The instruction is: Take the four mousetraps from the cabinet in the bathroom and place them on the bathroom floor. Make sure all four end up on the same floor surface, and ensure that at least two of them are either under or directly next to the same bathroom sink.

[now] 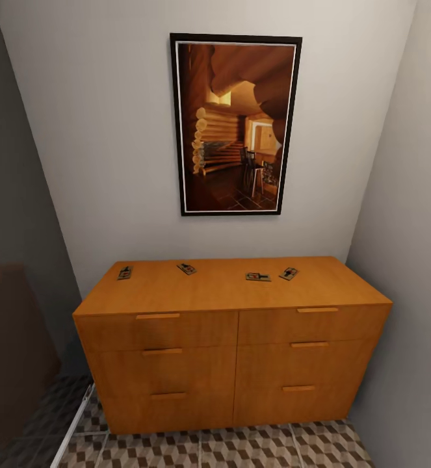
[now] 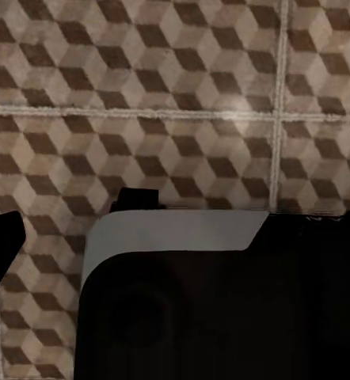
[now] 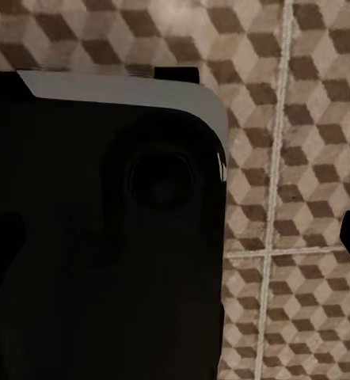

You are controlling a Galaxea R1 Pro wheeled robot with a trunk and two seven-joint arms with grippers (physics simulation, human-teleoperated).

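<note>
Wooden cabinet (image 1: 228, 338) top carries four mousetraps (image 1: 125, 273) (end effector state: cannot tell)

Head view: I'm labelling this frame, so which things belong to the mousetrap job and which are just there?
Job:
- four mousetraps lying on the cabinet's top
- cabinet, drawers shut
- floor, cube-patterned tiles

Just there:
- framed picture on the wall
- dark object beside the cabinet

Smooth orange-brown wooden cabinet (image 1: 231, 338); cube-patterned tiled bathroom floor (image 1: 241, 448) with pale grout.
</note>
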